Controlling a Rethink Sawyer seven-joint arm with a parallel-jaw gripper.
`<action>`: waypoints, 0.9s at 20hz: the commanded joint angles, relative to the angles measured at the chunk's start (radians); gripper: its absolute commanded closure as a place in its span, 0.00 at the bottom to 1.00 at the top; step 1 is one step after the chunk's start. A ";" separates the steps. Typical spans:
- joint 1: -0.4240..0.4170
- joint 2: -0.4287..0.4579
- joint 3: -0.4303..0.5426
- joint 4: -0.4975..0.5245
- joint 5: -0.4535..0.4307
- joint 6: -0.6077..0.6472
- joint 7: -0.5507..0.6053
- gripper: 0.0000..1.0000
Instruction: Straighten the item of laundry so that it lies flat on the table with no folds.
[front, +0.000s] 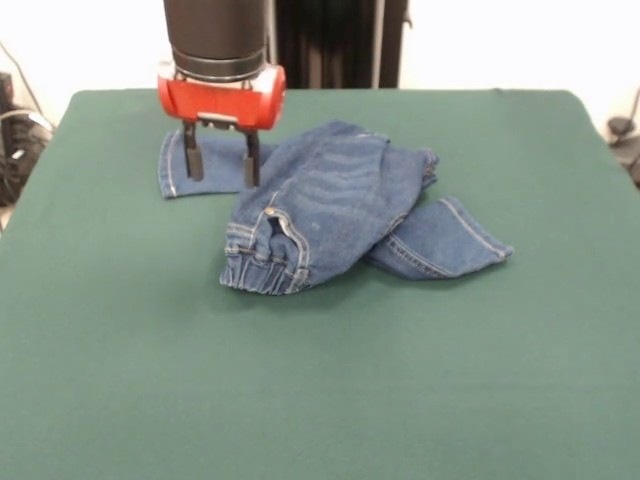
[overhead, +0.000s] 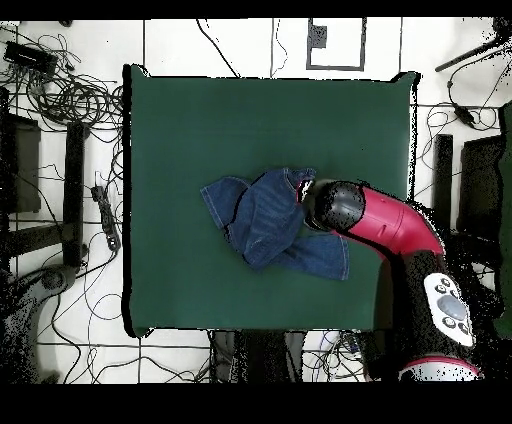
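Note:
The small blue denim jeans (front: 330, 200) lie crumpled near the middle of the dark green table (front: 300, 400). The body is folded over, with the elasticated waistband toward the front. One leg points left and the other right. My gripper (front: 222, 165) is open, fingers pointing down at the left leg's cuff, both fingers over the cloth. I cannot tell whether the tips touch it. In the overhead view the jeans (overhead: 268, 225) lie at the table's (overhead: 200, 120) centre, and the red arm's head (overhead: 338, 205) covers their right end and hides the gripper.
The robot's black pedestal (front: 335, 40) stands behind the table's far edge. Tangled cables (overhead: 70, 95) and dark equipment (overhead: 20, 160) lie on the tiled floor around the table. The red arm (overhead: 405, 230) reaches in from the table's right side in the overhead view.

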 joint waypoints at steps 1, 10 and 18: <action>0.053 0.044 0.089 -0.023 0.009 0.059 0.104 0.00; 0.075 0.052 0.057 -0.015 0.024 0.010 0.161 0.00; 0.059 0.117 0.039 0.024 -0.011 -0.109 0.170 0.00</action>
